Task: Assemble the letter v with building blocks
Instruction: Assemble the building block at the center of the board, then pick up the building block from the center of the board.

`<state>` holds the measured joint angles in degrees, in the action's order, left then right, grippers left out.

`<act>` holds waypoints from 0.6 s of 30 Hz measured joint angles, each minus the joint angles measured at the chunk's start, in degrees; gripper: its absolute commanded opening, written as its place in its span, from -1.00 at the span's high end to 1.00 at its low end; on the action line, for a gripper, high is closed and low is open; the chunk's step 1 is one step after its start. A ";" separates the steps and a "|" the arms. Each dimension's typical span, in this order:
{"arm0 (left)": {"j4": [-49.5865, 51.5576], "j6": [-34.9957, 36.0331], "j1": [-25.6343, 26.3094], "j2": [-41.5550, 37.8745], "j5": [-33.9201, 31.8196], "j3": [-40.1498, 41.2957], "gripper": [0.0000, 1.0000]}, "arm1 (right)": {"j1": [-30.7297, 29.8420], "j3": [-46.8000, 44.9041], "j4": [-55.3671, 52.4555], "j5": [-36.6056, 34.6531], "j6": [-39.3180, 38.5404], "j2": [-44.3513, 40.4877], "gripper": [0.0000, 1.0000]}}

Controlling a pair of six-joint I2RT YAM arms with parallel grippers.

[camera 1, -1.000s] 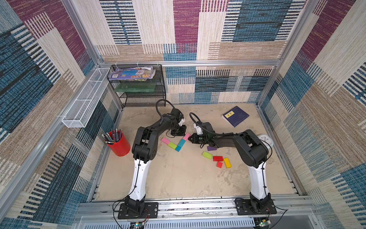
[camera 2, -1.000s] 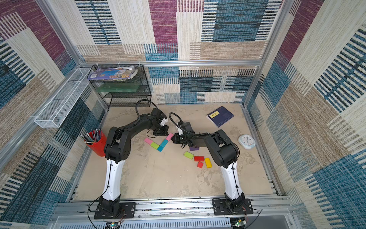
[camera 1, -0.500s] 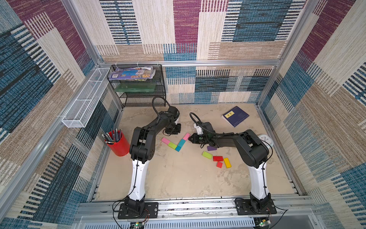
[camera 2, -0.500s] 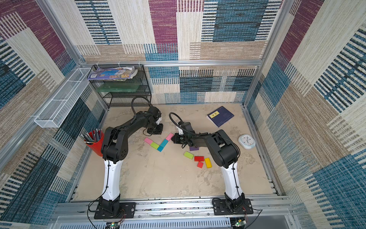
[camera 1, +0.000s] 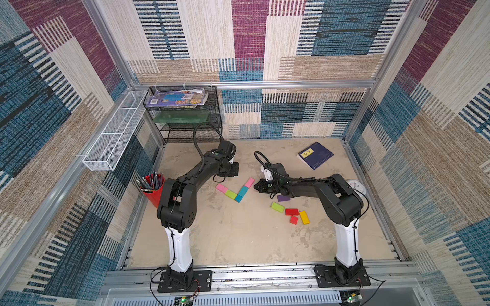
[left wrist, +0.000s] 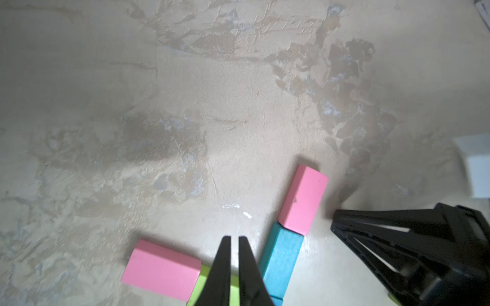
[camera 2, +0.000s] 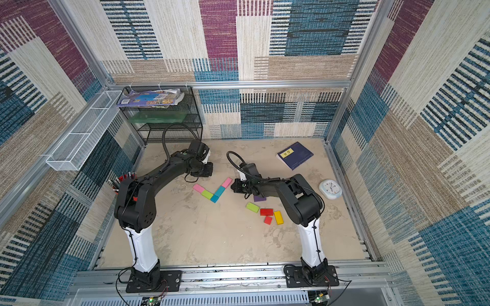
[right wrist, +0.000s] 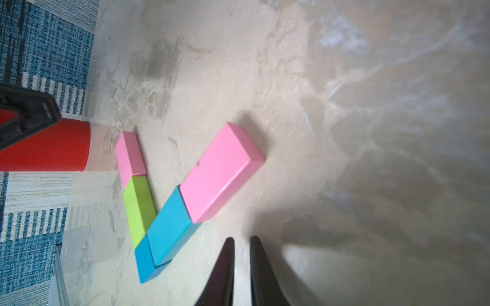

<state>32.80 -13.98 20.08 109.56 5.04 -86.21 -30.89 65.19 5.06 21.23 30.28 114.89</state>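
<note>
We see the letter v (camera 1: 236,191) lying flat in the middle of the table (camera 1: 238,246), made of 5 blocks. In both top views its point faces 6 o'clock. 1 arm of it runs up toward 10 o'clock and the other toward 1 o'clock.

The end block of that 1 o'clock arm is the pink block (camera 1: 249,182). Its long side runs from 7 o'clock to 1 o'clock. The right gripper (camera 1: 256,187) sits just beside it, at 3 o'clock from it, with its tip pointing toward 9 o'clock. We think there is a tiny bit of table between them, but we cannot be sure.

The right gripper is the nearer one. The left gripper (camera 1: 231,170) hangs farther back, at about 12 o'clock from the letter.

In the right wrist view, the right gripper's fingers (right wrist: 225,254) are almost closed, with a thin gap and nothing in it. The left gripper's fingers (left wrist: 222,254) look the same, empty too.

5 spare blocks (camera 1: 291,211) lie at 4 o'clock from the letter. We think the letter looks done, so any last move is a small push or a pull away.
</note>
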 measured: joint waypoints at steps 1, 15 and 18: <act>-1.36 -0.35 0.04 -2.34 0.15 2.58 0.59 | -0.24 -0.37 -1.38 -1.07 -0.39 -1.99 0.43; -15.41 -8.07 6.10 -25.20 8.83 32.26 -0.32 | -1.53 -11.41 -19.15 -21.16 -6.14 -24.90 -0.77; -18.21 -8.66 9.68 -27.98 9.73 34.38 -0.35 | -1.05 -14.34 -20.98 -23.82 -6.14 -27.34 -0.91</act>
<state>14.59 -22.63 29.76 81.58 14.76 -51.83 -31.94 50.85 -15.92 -2.59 24.14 87.55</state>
